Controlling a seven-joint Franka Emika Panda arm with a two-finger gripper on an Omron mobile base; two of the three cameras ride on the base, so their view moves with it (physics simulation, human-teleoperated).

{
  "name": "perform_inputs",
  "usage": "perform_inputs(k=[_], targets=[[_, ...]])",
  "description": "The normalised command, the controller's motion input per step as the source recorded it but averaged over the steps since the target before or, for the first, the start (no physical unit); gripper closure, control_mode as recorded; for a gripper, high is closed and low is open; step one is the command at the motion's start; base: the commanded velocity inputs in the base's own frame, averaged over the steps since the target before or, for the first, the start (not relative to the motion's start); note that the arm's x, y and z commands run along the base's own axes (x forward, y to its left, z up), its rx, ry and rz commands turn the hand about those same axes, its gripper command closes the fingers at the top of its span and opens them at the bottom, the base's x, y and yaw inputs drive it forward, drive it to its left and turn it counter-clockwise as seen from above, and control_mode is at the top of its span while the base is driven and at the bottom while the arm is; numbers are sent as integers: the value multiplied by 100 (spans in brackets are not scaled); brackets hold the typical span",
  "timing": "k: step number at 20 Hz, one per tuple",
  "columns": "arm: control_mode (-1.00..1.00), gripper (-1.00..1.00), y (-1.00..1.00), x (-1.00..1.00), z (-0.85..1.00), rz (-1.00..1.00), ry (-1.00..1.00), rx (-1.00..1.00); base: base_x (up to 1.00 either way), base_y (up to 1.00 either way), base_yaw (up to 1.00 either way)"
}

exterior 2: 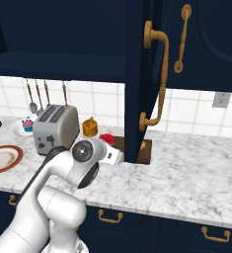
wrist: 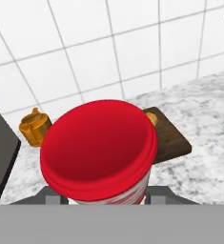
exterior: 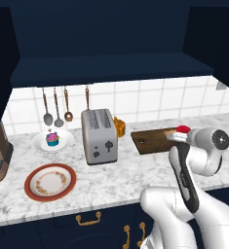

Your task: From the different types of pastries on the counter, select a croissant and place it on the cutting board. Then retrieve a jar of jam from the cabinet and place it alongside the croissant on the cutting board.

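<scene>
My gripper (wrist: 104,200) is shut on the jar of jam (wrist: 99,152), whose broad red lid faces the hand camera. The jar hangs just above the dark brown cutting board (wrist: 173,140) on the marble counter (exterior: 135,175). A small golden-tan bit of the croissant (wrist: 152,117) peeks out past the lid's rim on the board; the jar hides the rest. In the left base view the jar (exterior: 184,129) sits over the board's (exterior: 152,140) right part, at the end of my arm. The cupcake (exterior: 52,139) stands on a white plate far left. The navy cabinet (exterior: 111,44) is overhead.
A toaster (exterior: 99,136) stands left of the board, with a small orange object (wrist: 35,127) behind it by the tiled wall. A red-rimmed plate (exterior: 50,181) lies at the front left. The open cabinet door (exterior 2: 137,79) hangs right of the board. Utensils (exterior: 57,109) hang on the wall.
</scene>
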Motion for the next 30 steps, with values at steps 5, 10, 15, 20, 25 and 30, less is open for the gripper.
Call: perform_inputs(k=[5,10,15,20,25,30], targets=[[-100,100,35,20,-34,0,7,-9,0,0,0],[-100,100,35,53,-30,0,1,0,0,0,0],[-100,100,19,48,-55,0,2,0,0,0,0],[-100,100,4,35,-61,0,6,0,0,0,0],[-100,100,0,28,-58,0,2,0,0,0,0],[-100,100,0,26,-50,0,0,0,0,0,0]])
